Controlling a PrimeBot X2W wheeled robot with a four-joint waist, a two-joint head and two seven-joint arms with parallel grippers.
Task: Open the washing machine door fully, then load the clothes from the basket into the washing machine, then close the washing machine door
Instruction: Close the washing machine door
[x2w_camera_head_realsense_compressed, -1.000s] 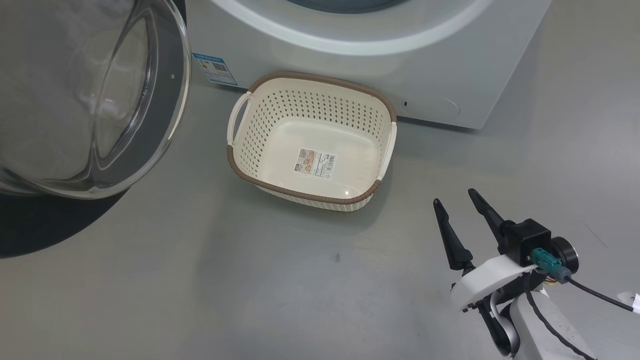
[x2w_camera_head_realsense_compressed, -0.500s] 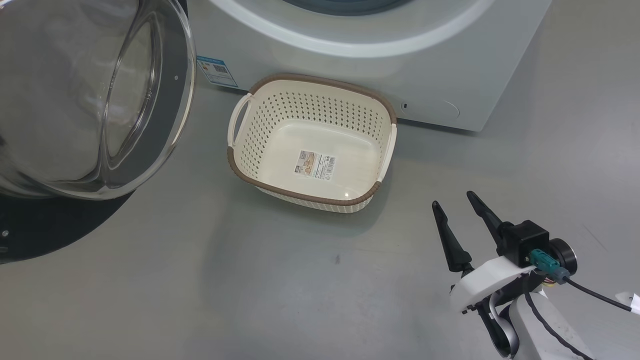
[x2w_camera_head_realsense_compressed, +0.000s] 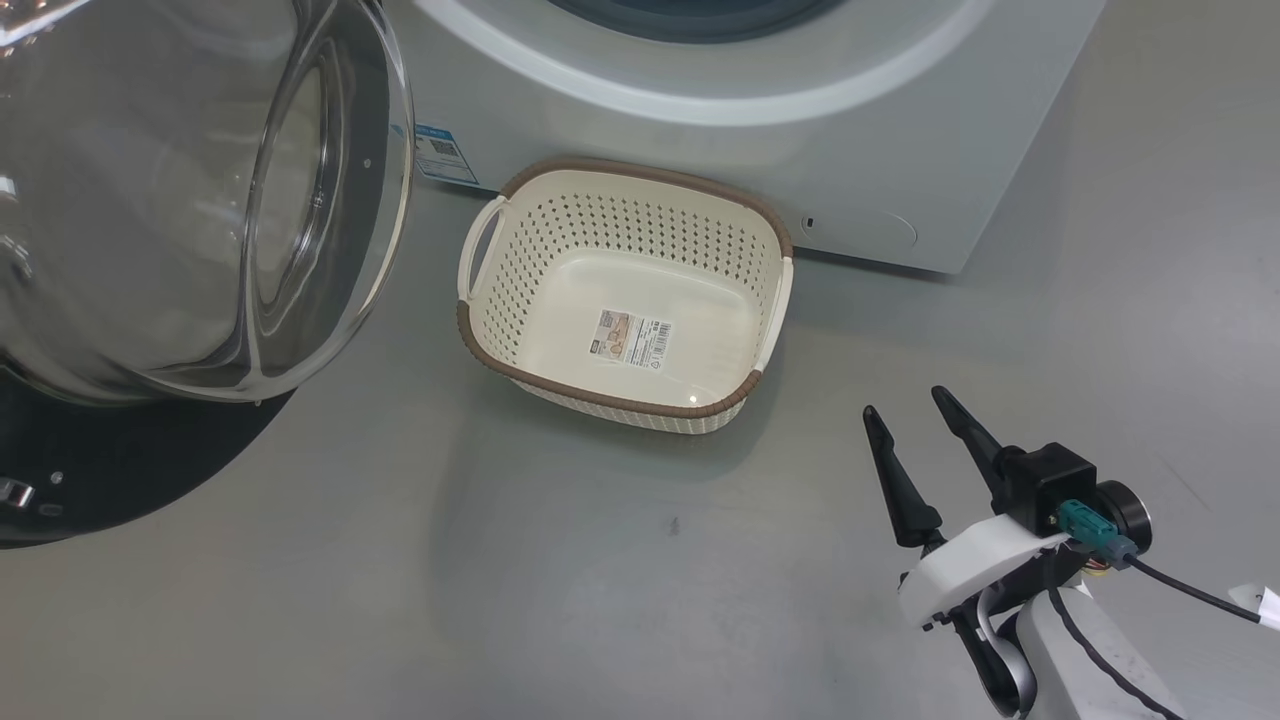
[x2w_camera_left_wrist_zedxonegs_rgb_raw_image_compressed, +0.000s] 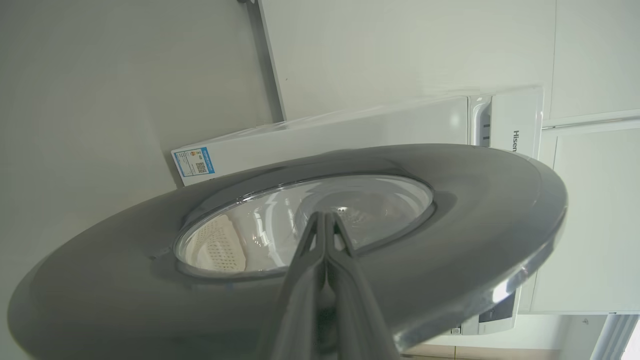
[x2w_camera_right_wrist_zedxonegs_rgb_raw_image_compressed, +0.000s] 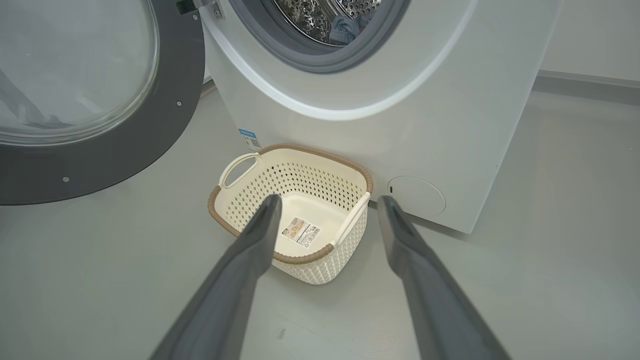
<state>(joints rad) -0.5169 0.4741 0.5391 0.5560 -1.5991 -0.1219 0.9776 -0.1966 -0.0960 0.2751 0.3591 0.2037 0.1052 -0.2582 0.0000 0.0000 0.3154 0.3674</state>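
While the basket (x2w_camera_head_realsense_compressed: 620, 215) holds a sticker (x2w_camera_head_realsense_compressed: 632, 341), clothes (x2w_camera_right_wrist_zedxonegs_rgb_raw_image_compressed: 344, 25) lie in the drum (x2w_camera_right_wrist_zedxonegs_rgb_raw_image_compressed: 305, 12).

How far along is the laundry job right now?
Done: the basket sits empty, and blue clothes show inside the drum of the washing machine. In hand: the left pincer, shut, points at the outer face of the open washing machine door; contact is unclear. Left: shutting that door. The right pincer hangs open, holding nothing.

One basket (x2w_camera_head_realsense_compressed: 620, 225), one washing machine (x2w_camera_head_realsense_compressed: 700, 150), one door (x2w_camera_head_realsense_compressed: 110, 480), two hands (x2w_camera_head_realsense_compressed: 903, 401) (x2w_camera_left_wrist_zedxonegs_rgb_raw_image_compressed: 325, 216).
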